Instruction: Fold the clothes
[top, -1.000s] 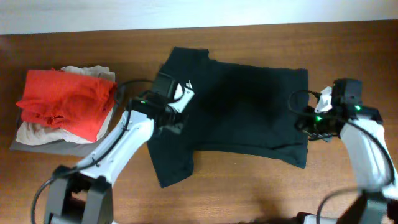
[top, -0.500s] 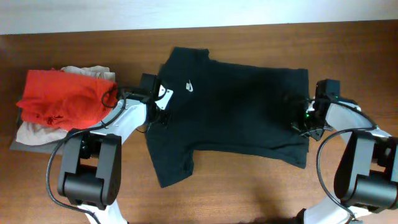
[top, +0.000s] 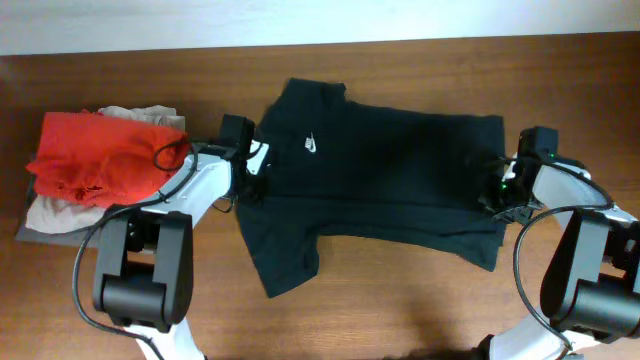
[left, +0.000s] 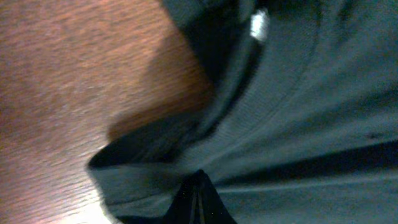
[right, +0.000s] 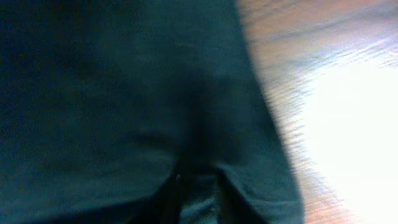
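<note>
Clothes spread flat, wooden table

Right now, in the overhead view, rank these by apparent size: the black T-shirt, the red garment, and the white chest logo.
1. black T-shirt, clearly the largest
2. red garment
3. white logo, tiny by comparison

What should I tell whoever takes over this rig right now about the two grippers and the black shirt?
Left gripper: shut on the black T-shirt near its collar.
Right gripper: over the fabric at the hem end; slightly open.
Shirt: spread on the table, white logo facing up.
Done: no fold visible.
Left: all the folding.
</note>
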